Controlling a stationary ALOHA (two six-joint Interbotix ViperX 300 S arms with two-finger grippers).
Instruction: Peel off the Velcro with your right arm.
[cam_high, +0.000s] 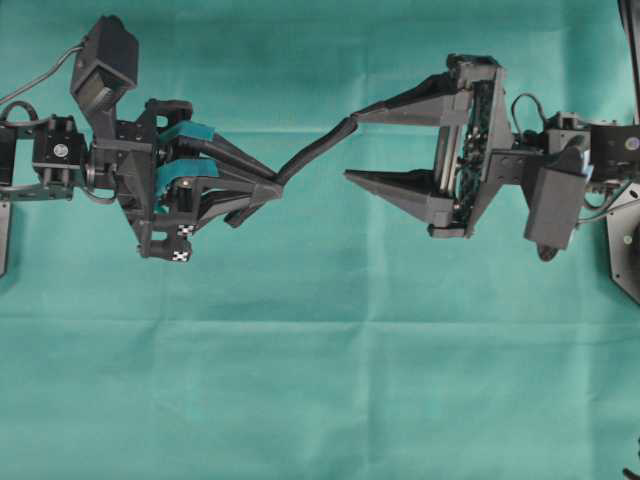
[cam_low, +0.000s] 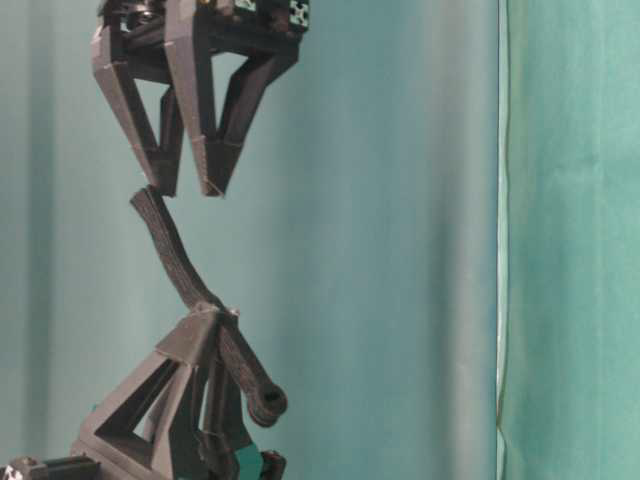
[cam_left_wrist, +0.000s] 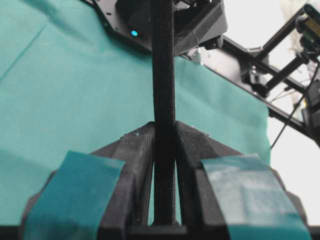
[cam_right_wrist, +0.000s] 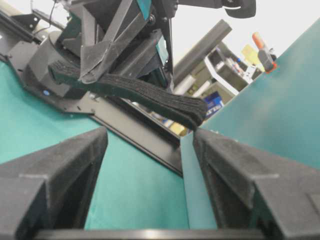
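Teal cloth (cam_high: 320, 380) covers the whole work surface and also hangs as a backdrop in the table-level view. Left gripper (cam_high: 268, 192), the one with teal tape on its fingers (cam_left_wrist: 75, 195) and a small checkered tag (cam_high: 181, 256) on its body, reaches in from the left side of the overhead view; its two fingers are pressed together on the Velcro (cam_high: 315, 150), clamping the strap edge-on between the tips, as the left wrist view shows clearly. From that clamp the Velcro runs up and to the right as a gently curved black band, held clear of the cloth. A shorter rounded tail of the strap sticks out behind the left fingers in the table-level view. Right gripper (cam_high: 352, 146), all-black with long pointed fingers, comes in from the right with its jaws standing well apart, roughly half spread, and nothing sits between them. Free end of the Velcro lies just at the tip of the right gripper's upper finger in the overhead view; contact cannot be confirmed. In the right wrist view the strap end hovers beyond the gap, nearer the right-hand finger
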